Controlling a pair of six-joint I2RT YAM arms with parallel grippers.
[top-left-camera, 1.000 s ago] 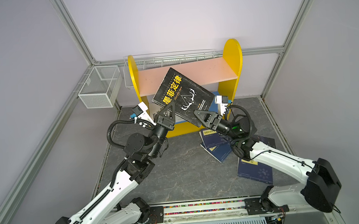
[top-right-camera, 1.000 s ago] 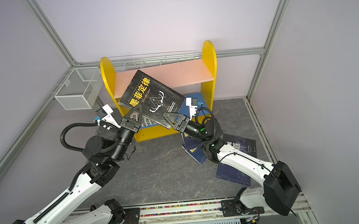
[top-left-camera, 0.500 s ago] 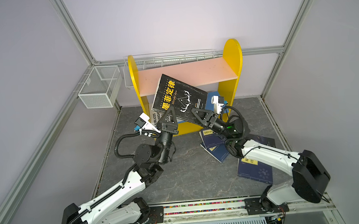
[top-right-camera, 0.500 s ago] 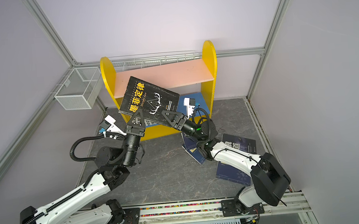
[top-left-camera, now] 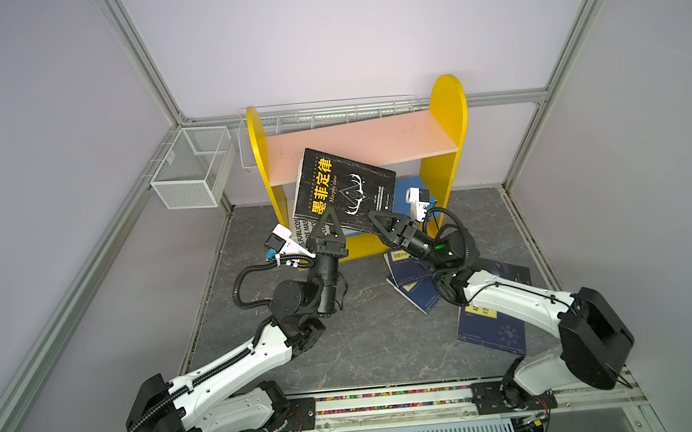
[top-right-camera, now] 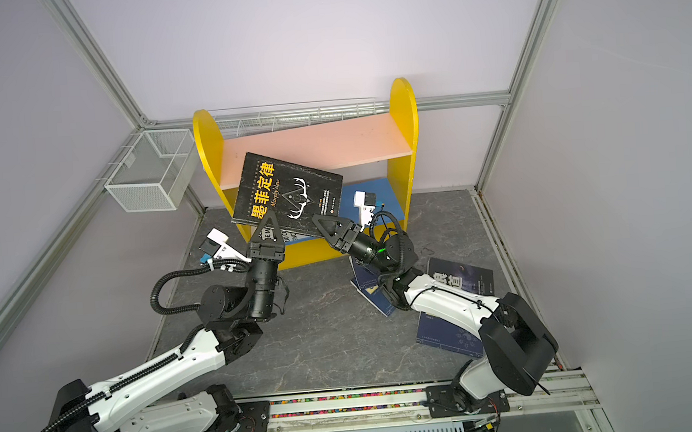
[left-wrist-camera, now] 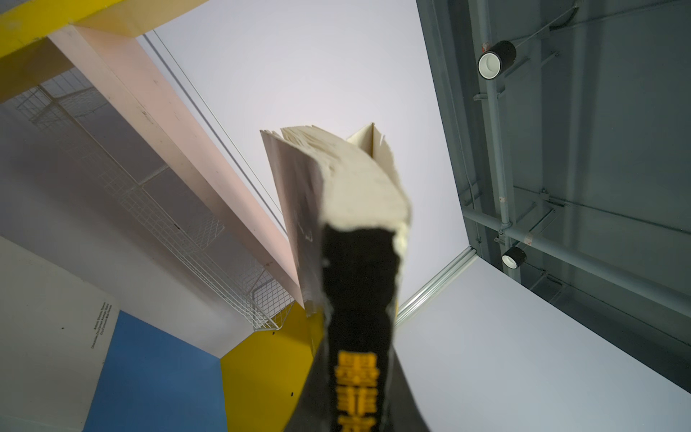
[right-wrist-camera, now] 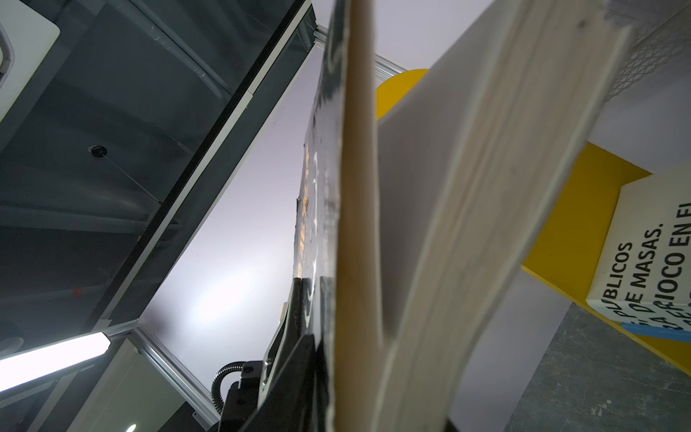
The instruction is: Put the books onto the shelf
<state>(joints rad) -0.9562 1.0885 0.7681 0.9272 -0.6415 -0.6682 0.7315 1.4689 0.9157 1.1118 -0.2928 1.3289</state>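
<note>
While clamped in left gripper point(top-left-camera: 329, 219), black book point(top-left-camera: 346, 183) against right gripper point(top-left-camera: 373, 217)

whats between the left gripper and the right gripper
The black book: its lower edge spans the gap, the left gripper pinching it, the right gripper around it. Shows in both top views.

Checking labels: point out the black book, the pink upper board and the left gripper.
black book point(top-left-camera: 344, 190), in a top view, middle of front cover.
pink upper board point(top-left-camera: 372, 140), in a top view, bare top face.
left gripper point(top-left-camera: 328, 214), in a top view, fingertips at the book's lower edge.
</note>
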